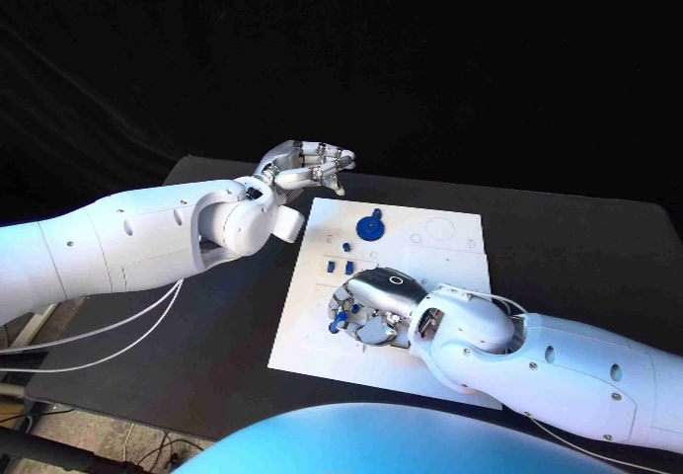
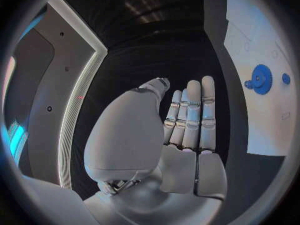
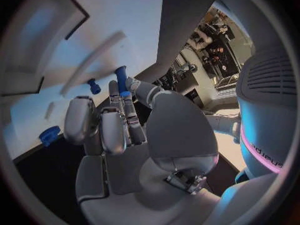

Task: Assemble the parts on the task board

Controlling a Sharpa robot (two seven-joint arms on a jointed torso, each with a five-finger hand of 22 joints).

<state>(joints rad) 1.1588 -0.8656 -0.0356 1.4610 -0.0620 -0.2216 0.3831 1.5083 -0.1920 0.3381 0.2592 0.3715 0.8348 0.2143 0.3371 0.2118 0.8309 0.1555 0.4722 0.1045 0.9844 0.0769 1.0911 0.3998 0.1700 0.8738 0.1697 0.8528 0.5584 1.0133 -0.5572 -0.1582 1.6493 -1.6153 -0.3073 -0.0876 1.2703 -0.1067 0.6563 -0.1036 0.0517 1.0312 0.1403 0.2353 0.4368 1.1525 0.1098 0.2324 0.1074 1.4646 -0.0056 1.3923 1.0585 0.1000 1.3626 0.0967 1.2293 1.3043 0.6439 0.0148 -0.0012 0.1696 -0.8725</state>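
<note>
The right wrist view shows the right hand (image 3: 119, 135) with a small blue peg (image 3: 121, 79) at its fingers (image 3: 128, 116): the peg stands out past the fingertips, pinched between the thumb and a finger, with its long axis running along the fingers and away from the palm. A second blue peg (image 3: 94, 86) stands on the white task board (image 3: 125, 15) just beside the fingertips, and a blue round part (image 3: 49, 135) lies a little off to the side of the fingers. In the head view this hand (image 1: 377, 306) hovers over the near part of the board (image 1: 441, 257), so it is much nearer to the parts than the other one. The left hand (image 1: 306, 166) is lifted beyond the far corner of the board, over the black desk (image 1: 598, 247), with its fingers (image 2: 194, 115) loosely bent, close side by side and holding nothing. A blue gear (image 1: 369, 226) lies on the board between the two hands. Probably the next move is to bring the held peg down straight into its hole.
</note>
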